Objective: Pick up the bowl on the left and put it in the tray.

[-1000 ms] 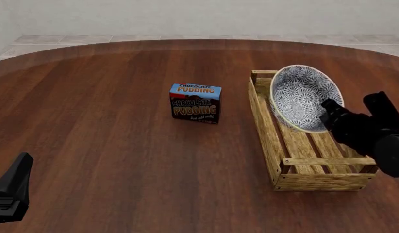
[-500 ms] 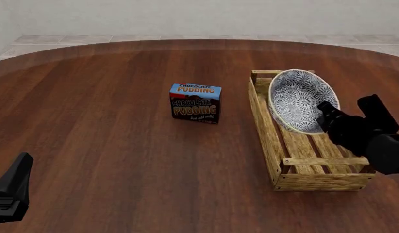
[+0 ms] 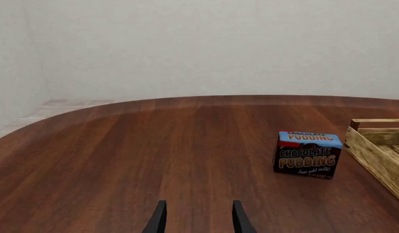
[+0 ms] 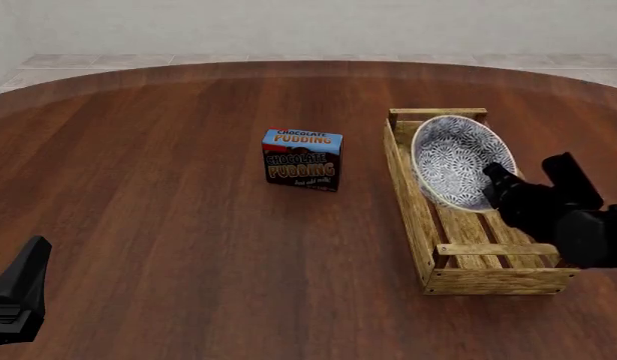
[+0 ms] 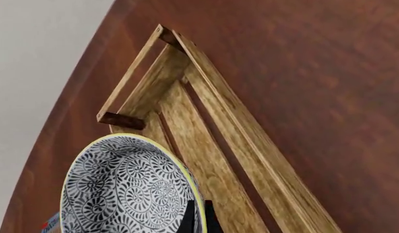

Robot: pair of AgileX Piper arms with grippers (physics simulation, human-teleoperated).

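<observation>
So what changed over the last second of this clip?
The right gripper has carried the bowl lower and slightly leftward into the tray, still pinching its rim and holding it tilted. The pudding box, the tray and the left gripper stayed put.

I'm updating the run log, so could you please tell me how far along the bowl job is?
Done: the bowl is off the table and carried over the wooden tray. In hand: the right tool pinches its rim, holding it tilted on edge above the slats near the far end. Left: lowering it, releasing and withdrawing. The left tool sits open and idle; the chocolate pudding box stands beside the tray.
</observation>
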